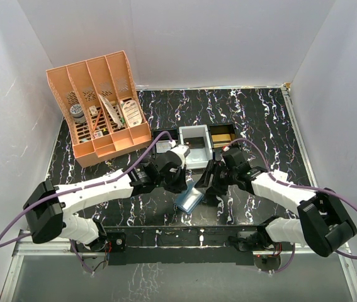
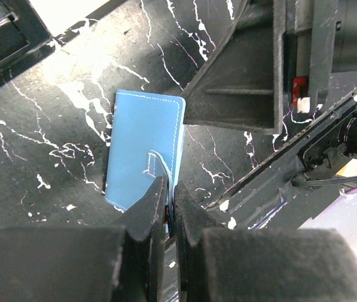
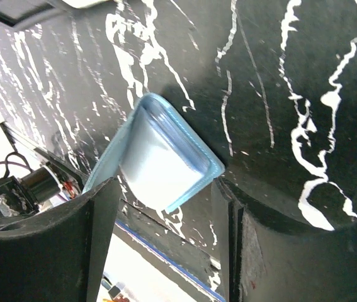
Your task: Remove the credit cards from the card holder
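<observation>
The card holder lies low in the middle of the black, white-veined table in the top view, between the two arms and just ahead of their bases. It is partly open with the clear window inside showing. In the left wrist view it sits at the centre of the frame, with white stitching along its border and a small strap across its lower right part. The left tool is clenched on the lower edge of the card holder. Its two dark fingers are pressed together with only a thin slit between them, and the blue edge runs into that slit. The right tool is released and spread wide, with one finger on each side of the card holder. In the right wrist view the folded end of the holder is tilted up off the table. A pale panel shows behind a clear window, and the right-hand finger is just beside the holder's corner. Higher in the top view a white tray and a black tray stand side by side. An orange compartmented organizer fills the upper left.
</observation>
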